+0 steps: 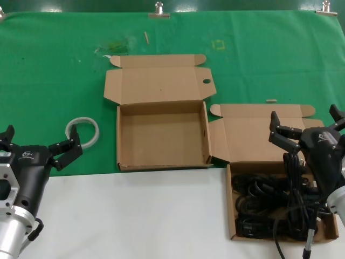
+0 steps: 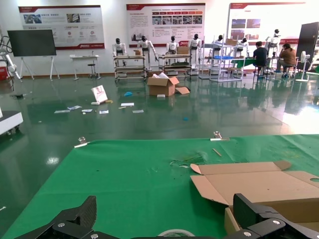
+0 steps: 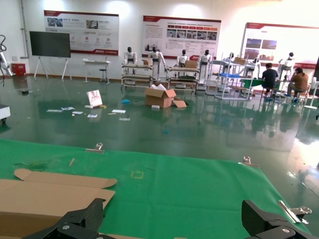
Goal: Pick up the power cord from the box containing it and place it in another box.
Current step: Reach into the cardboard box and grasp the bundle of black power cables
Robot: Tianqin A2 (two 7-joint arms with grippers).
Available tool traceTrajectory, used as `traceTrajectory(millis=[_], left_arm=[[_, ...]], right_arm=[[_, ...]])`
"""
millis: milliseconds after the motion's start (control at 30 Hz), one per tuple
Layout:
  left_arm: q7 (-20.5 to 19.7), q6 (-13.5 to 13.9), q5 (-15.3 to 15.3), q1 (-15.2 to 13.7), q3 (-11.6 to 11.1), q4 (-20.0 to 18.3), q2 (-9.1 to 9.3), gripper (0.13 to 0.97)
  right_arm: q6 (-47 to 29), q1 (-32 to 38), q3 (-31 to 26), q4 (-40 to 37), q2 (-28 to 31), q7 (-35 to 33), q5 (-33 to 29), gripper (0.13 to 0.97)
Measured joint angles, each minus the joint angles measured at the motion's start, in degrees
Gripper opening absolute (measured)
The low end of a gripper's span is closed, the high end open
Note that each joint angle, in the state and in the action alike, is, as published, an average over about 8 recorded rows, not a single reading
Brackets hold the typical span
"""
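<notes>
Head view: right gripper (image 1: 307, 127) spread wide, hovering over the lid, beyond power cord (image 1: 269, 202) in full box (image 1: 230, 210) at 4 o'clock; empty box (image 1: 161, 137) centre. Left gripper (image 1: 40, 144) wide, parked at 8 o'clock. Wrist views: the fingertips, the green cloth (image 2: 124, 184), cardboard boxes and the hall beyond. Pre-grasp; next, descend and clamp.

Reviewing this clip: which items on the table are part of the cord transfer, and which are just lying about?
Job items:
- power cord, coiled in the right box
- the box containing it
- empty box, lid open
- right gripper, open above the right box's lid
- left gripper, open, idle at the table's left

Lying about:
- tape ring
- small stick on the green cloth
</notes>
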Motion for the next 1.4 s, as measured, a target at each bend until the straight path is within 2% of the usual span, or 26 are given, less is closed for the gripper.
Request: traceTrajectory(millis=[433,533,733,967,1133,1400], left_arm=[[0.0,0.0,0.0,0.0,0.0,0.0,0.0,0.966],[0.0,0.0,0.0,0.0,0.0,0.0,0.0,0.96],[0.0,0.0,0.0,0.0,0.0,0.0,0.0,0.951],[0.0,0.0,0.0,0.0,0.0,0.0,0.0,0.884],[0.0,0.0,0.0,0.0,0.0,0.0,0.0,0.875],[0.0,0.0,0.0,0.0,0.0,0.0,0.0,0.875]], right_arm=[[0.7,0.1,-0.7,0.1,0.6,-0.3,0.8,0.966],[3.8,0.3,-3.6,1.1,2.7,-1.8,4.1,0.966],[12.8,-1.0,-10.9,5.3,8.7,-5.0,15.0,0.966],[17.7,-5.3,-12.8,6.7,11.1,-4.8,22.2,0.966],[18.1,-7.6,-11.0,4.8,9.3,-3.7,21.5,0.966],[14.3,-8.6,-6.2,-1.0,2.8,-0.5,14.8,0.966]])
